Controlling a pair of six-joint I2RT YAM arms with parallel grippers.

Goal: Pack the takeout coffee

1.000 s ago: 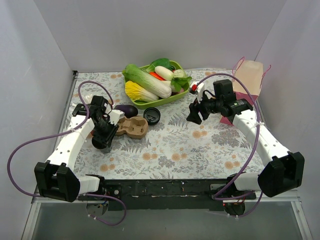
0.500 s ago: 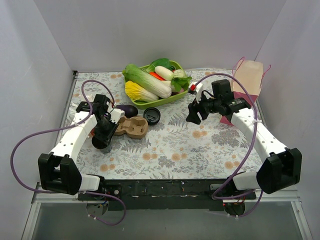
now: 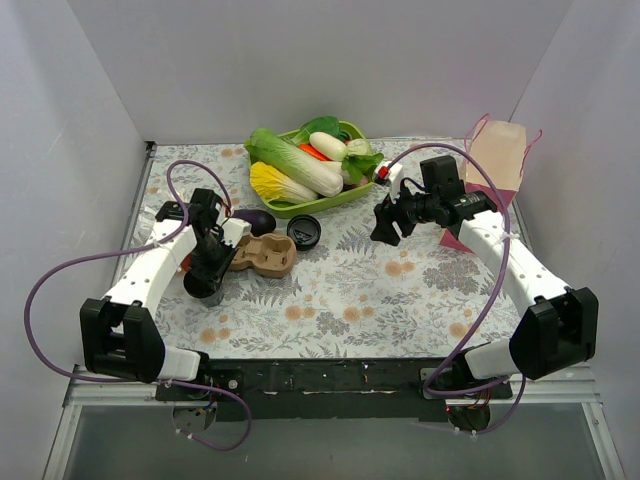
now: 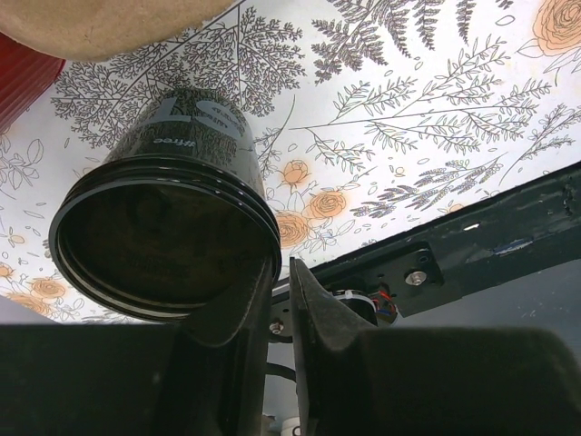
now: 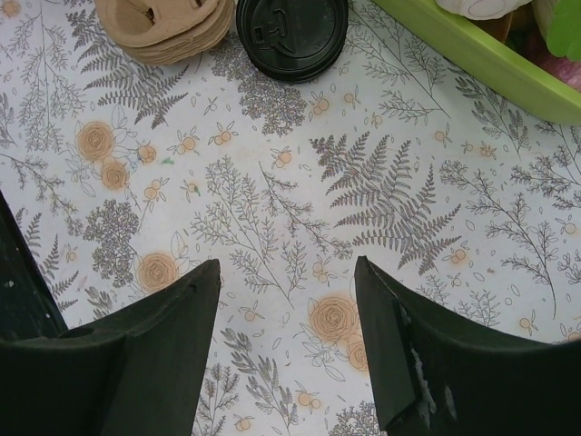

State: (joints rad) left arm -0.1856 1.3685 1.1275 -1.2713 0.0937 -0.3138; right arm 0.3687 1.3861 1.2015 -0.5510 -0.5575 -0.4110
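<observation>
The takeout coffee cup (image 3: 203,288) is dark, has no lid on, and stands on the floral cloth at the left. In the left wrist view its open mouth (image 4: 163,241) faces the camera. My left gripper (image 3: 211,268) (image 4: 283,271) is closing on the cup's rim, one finger inside and one outside. The round black lid (image 3: 304,231) (image 5: 292,32) lies flat beside the brown cardboard carrier (image 3: 266,254) (image 5: 168,27). My right gripper (image 3: 385,226) (image 5: 286,272) is open and empty above the cloth, to the right of the lid.
A green tray (image 3: 352,190) of vegetables stands at the back; its rim shows in the right wrist view (image 5: 472,59). A purple eggplant (image 3: 252,220) lies by the carrier. A pink bag (image 3: 497,160) stands at the right. A red ribbed object (image 4: 23,82) is close to the cup.
My left arm has shifted slightly while its gripper closes on the cup's rim. My right gripper has edged a little to the left, still open.
</observation>
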